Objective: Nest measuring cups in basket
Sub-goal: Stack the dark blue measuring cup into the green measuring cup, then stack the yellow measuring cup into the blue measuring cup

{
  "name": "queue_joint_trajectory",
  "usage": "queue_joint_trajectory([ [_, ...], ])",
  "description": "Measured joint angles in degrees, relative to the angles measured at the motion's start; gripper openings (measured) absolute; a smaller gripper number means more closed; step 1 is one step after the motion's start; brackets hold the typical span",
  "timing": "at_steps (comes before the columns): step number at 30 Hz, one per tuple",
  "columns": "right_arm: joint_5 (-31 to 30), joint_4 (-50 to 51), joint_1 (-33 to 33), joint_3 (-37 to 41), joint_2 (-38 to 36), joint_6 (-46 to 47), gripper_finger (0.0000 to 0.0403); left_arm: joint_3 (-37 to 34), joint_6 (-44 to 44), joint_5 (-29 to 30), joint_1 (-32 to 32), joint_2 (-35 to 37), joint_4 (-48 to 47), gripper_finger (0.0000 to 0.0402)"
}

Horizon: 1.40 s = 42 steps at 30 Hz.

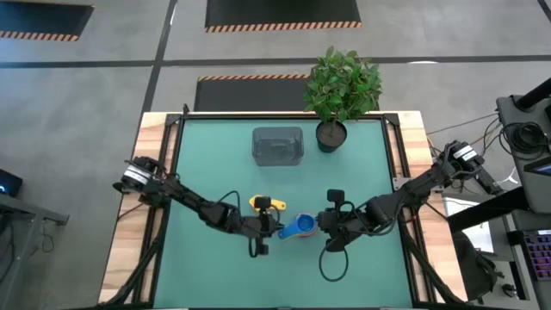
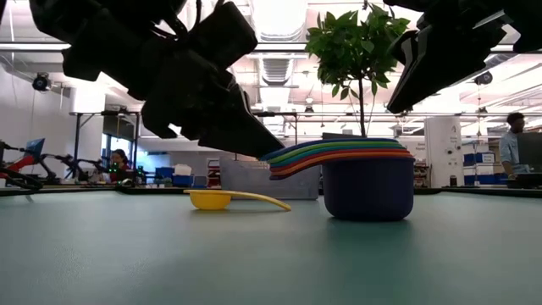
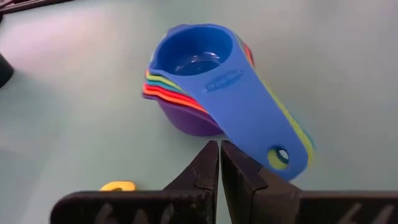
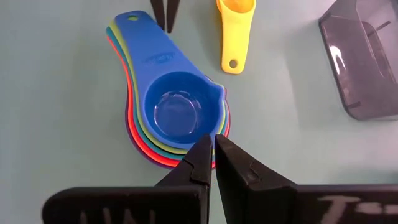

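Several measuring cups are nested in one stack (image 1: 300, 226) on the green table; a blue cup (image 4: 177, 112) is on top and a purple cup (image 3: 186, 122) at the bottom. A single yellow cup (image 1: 267, 204) lies upright beside the stack, toward the far edge. The grey basket (image 1: 277, 145) stands at the far middle with nothing in it. My left gripper (image 3: 219, 149) is shut, low by the stack's handles. My right gripper (image 4: 213, 144) is shut, hovering over the bowl rim on the opposite side and apart from it in the low view. My left gripper's shut fingertips (image 2: 269, 152) stand at the free end of the stacked handles (image 3: 273, 155), slanting down from the table's left. I cannot tell whether they touch the handles. The stack rests flat on the table.
A potted plant (image 1: 343, 86) in a dark pot (image 1: 331, 135) stands right of the basket at the far edge. Bare green tabletop (image 1: 362, 181) lies between the stack and the basket. Wooden rails border the mat on the left and right.
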<state>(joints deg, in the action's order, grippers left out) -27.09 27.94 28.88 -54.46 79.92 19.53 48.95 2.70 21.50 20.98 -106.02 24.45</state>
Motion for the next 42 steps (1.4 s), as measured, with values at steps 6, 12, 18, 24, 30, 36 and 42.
queue_joint_trajectory([
  [6, 0.0, 0.0, 0.0, 0.0, 0.0, 0.0, 0.0009, 0.0, 0.9, 0.0, 0.4, 0.0, 0.0, 0.0000],
  [12, 0.0, 0.0, 0.0, 0.0, 0.0, 0.0, 0.0009, 0.0, 1.1, 0.0, 0.6, 0.0, 0.0, 0.0000],
  [18, 0.0, 0.0, 0.0, -0.1, 0.0, 0.0, 0.0009, 0.0, 1.1, 0.0, 0.8, 0.0, 0.0, 0.0000],
  [24, 0.0, 0.0, 0.0, -0.1, 0.0, 0.3, 0.0009, 0.0, 1.1, 0.0, 0.8, 0.1, 0.0, 0.0000],
  [30, 0.0, 0.0, 0.0, -0.1, 0.0, 0.4, 0.0009, 0.0, 1.1, 0.0, 1.0, 0.1, 0.0, 0.0000],
  [36, 0.0, 0.0, 0.0, -0.3, 0.0, 0.5, 0.0009, 0.0, -1.0, 0.0, 1.0, 1.1, -1.4, 0.0000],
  [42, 0.1, 0.1, 0.0, -0.8, 0.0, 0.9, 0.0009, 0.0, -4.3, 0.3, 1.0, 6.1, -9.4, 0.0000],
])
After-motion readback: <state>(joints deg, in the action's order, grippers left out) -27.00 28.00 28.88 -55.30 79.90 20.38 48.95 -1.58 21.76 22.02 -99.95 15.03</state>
